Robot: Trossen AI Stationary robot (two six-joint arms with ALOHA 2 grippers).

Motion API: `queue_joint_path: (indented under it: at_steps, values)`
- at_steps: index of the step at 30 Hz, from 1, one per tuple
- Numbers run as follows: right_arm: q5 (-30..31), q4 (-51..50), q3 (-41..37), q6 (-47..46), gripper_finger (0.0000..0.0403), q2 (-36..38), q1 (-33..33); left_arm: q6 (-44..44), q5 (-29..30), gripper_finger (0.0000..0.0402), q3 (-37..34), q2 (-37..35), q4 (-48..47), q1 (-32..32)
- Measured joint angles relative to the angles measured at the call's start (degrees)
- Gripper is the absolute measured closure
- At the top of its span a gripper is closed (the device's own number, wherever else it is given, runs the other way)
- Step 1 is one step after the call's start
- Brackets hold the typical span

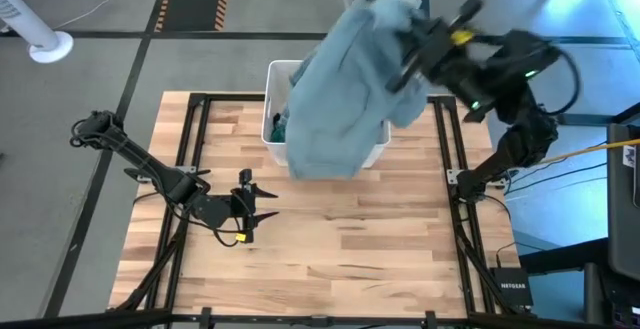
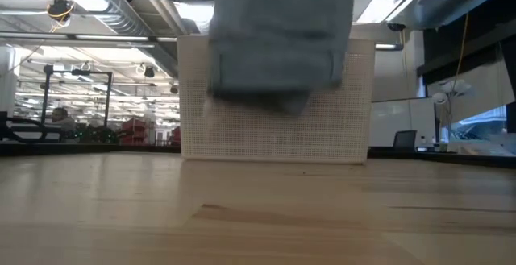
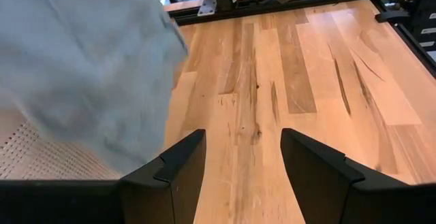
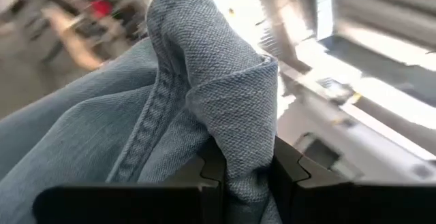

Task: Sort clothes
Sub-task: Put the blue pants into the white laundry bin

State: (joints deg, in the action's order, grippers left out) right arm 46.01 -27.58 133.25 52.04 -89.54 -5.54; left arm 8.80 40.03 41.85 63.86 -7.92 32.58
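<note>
A light blue denim garment (image 1: pixel 345 84) hangs high over the white perforated bin (image 1: pixel 280 74) at the table's far middle; it also shows in the low view (image 2: pixel 278 43) in front of the bin (image 2: pixel 274 128). My right gripper (image 1: pixel 405 44) is shut on it, raised above the bin. A teal piece (image 1: pixel 278 124) shows inside the bin. My left gripper (image 1: pixel 255 204) is open and empty over the table's left middle, its fingers (image 3: pixel 180 166) apart above bare wood. My right gripper pinches a bunched fold of the denim (image 4: pixel 235 125) between its two fingers, several layers with a stitched seam beside them. The garment is lifted clear and hangs slack below the gripper, its lower edge (image 1: pixel 320 169) in front of the bin's near wall.
The wooden tabletop (image 1: pixel 350 239) lies bare in front of the bin. Black frame rails (image 1: pixel 195 129) run along the table's left and right sides. The room beyond shows shelving and lights in the low view.
</note>
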Motion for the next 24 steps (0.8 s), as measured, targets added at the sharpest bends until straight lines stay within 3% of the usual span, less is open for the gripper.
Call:
queue_joint_path:
  at_steps: [8, 14, 18, 24]
  values:
    - [-2.0, 21.4, 1.7, 19.0, 0.0343, 0.0, 2.9, -0.3, 0.0, 0.0215, 0.0, 0.0, 0.0, 0.0]
    - [-5.2, 35.4, 1.8, 26.5, 0.0343, 0.1, 7.5, -2.7, 0.0, 0.0215, 0.0, 0.0, 1.4, -0.4]
    - [-10.1, 37.7, 1.8, 26.4, 0.0343, 0.1, 11.7, -2.3, 0.0, 0.0215, 0.0, 0.0, 1.3, -0.4]
    - [-11.3, 28.7, 1.7, 23.2, 0.0343, -1.3, 17.3, -1.8, 0.1, 0.0215, 0.0, 0.0, 1.3, -0.4]
